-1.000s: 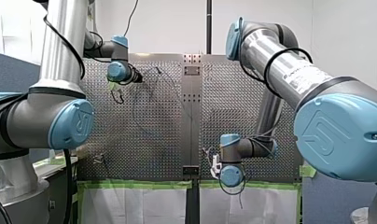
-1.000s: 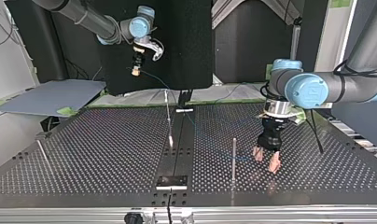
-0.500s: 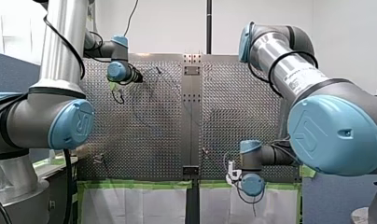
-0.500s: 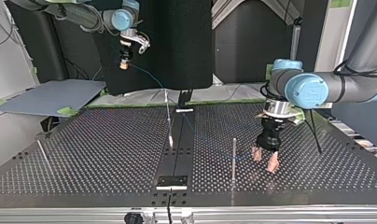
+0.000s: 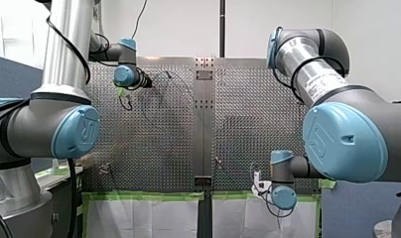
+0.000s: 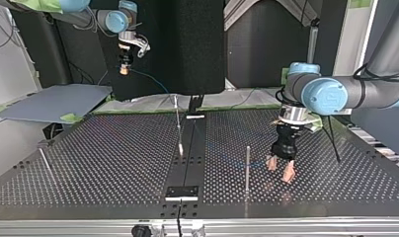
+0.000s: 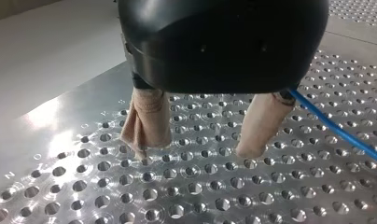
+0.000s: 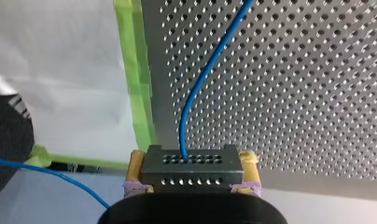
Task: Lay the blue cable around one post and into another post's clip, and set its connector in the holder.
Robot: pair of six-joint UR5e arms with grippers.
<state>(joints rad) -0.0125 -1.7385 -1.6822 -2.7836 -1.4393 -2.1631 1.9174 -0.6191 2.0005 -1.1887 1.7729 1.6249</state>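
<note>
R wrist and top views show connector (image 8: 191, 173) gripped in R hand (image 8: 192, 161), L hand (image 7: 197, 150) spread wide

Our left claw (image 6: 280, 171) hung spread just above the tabletop (image 6: 345, 187). A thin upright post (image 6: 247, 165) stood just beside it toward the top view's middle, and the blue cable (image 7: 336, 130) ran past one finger. A leaning post (image 6: 178, 126) and a flat plate (image 6: 182, 191) occupied the centre strip. Bare tabletop stretched from there to a slanted rod (image 6: 44, 159) at that view's left. Our right claw (image 6: 123, 66), clamped on the connector (image 8: 191, 165), hung high beyond the far edge.
</note>
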